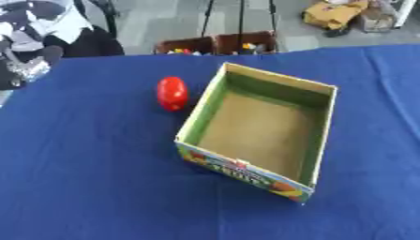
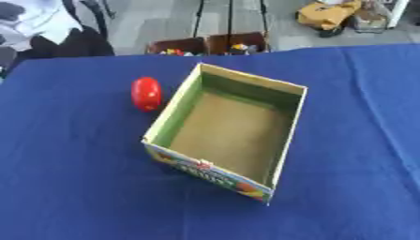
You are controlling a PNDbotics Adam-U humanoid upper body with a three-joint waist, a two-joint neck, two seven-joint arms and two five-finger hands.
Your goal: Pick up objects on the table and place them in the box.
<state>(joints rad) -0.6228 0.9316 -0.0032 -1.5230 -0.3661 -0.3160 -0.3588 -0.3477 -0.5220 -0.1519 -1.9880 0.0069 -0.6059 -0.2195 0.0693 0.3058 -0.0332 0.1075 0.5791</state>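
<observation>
A red oval object (image 1: 172, 93) lies on the blue tablecloth just left of the cardboard box (image 1: 326, 125). The box is open at the top, with green inner walls, a brown floor and a colourful printed front side; nothing shows inside it. It sits askew near the middle of the table. My left hand shows at the left edge of the left eye view.
The blue cloth (image 1: 82, 178) covers the whole table, with wide bare stretches left, right and in front of the box. Beyond the far edge stand two brown bins (image 1: 217, 45) with small coloured items, and a person sits at the far left corner.
</observation>
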